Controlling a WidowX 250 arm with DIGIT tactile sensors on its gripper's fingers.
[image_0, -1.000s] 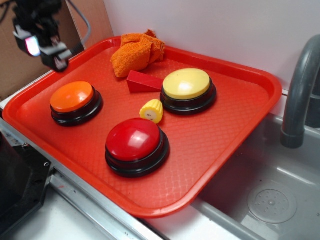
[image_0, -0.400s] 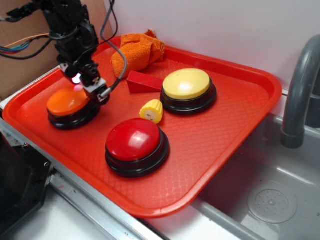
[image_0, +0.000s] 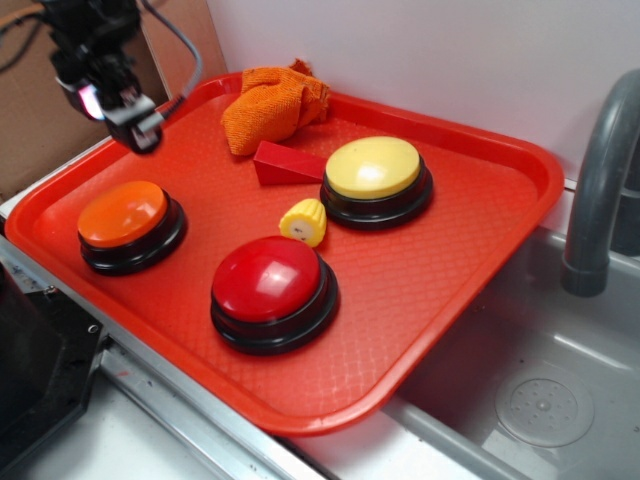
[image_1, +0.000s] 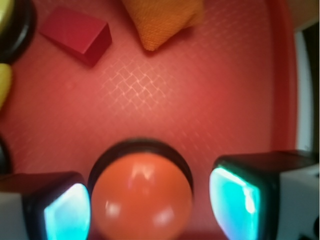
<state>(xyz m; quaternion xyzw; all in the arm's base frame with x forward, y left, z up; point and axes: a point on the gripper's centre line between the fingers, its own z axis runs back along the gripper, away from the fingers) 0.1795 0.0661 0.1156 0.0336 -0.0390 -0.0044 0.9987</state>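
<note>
The black pincer (image_0: 137, 125) hangs in the air above the left rear part of the red plastic tray (image_0: 450, 260), its two fingers apart and holding nothing. Nearest to it, lower and further forward, sits the orange dome-shaped push button (image_0: 123, 213) on a black base. In the wrist view this button shows in the gap between the fingers, untouched. It stands near the tray's left edge, well apart from the red dome button (image_0: 267, 279) at the front and the yellow dome button (image_0: 373, 167) further back. Between those two lies a small yellow ribbed toy piece (image_0: 303, 221). A red wedge block (image_0: 285, 165) and a crumpled orange cloth (image_0: 272, 105) lie at the rear. A grey sink (image_0: 540, 350) adjoins on the right
</note>
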